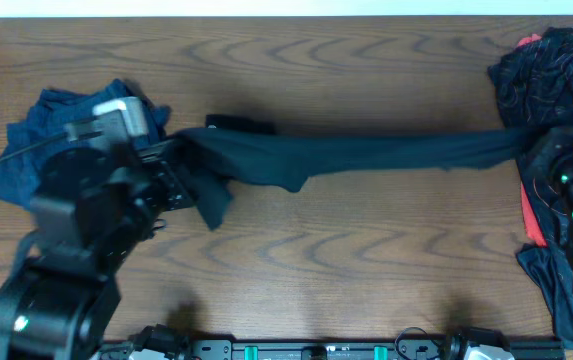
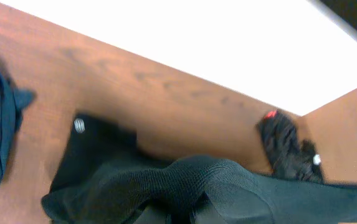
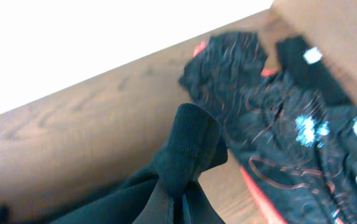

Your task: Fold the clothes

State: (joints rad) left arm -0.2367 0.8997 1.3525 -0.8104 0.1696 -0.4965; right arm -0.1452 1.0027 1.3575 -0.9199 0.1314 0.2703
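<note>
Much open wood lies nearest me: the table shows only its grain from the near edge, between my two arms, up to the shirt.

Next comes the black shirt, drawn into a narrow band running left to right across the middle. My left gripper is pressed together on its left end, where a loose flap hangs toward me. My right gripper pinches the right end. In both wrist views bunched cloth covers most of my fingers. Whether the band's middle touches the wood I cannot tell. In the left wrist view, a flat corner bearing a small white logo lies on the table.

A crumpled dark blue garment sits at the left edge, just beyond my left arm. A black garment with thin red lines fills the far right corner and runs down the right edge under my right arm, meeting the shirt's end.

Farthest, a strip of open wood runs to the far edge.
</note>
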